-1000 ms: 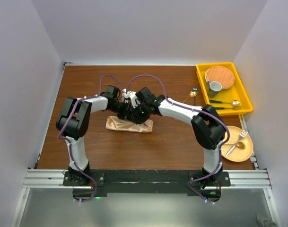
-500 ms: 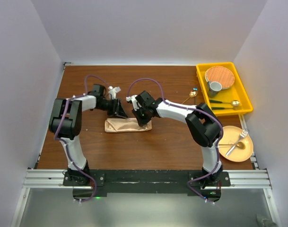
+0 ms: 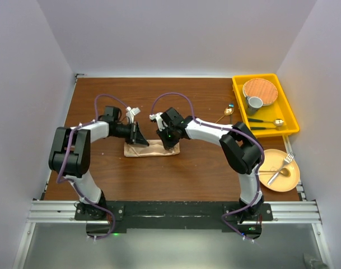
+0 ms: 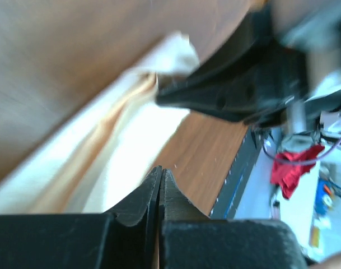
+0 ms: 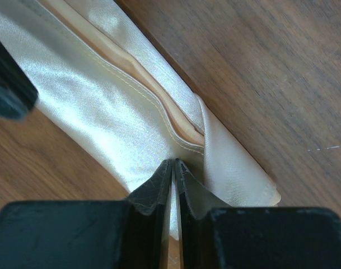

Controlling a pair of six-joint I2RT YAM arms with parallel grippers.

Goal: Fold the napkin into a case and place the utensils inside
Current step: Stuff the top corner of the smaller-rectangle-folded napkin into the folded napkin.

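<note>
Right wrist, glossy layered satin case (image 5: 92, 101), woodgrain table (image 5: 260, 67)

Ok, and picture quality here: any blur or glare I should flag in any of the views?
Left wrist: smeared and soft, the folded napkin blown out to near white, only the left gripper sharp. Right wrist: in focus, a bright satin sheen on the cloth, but its seams and layers stay readable. Top external: evenly lit, sharp, no glare.
</note>
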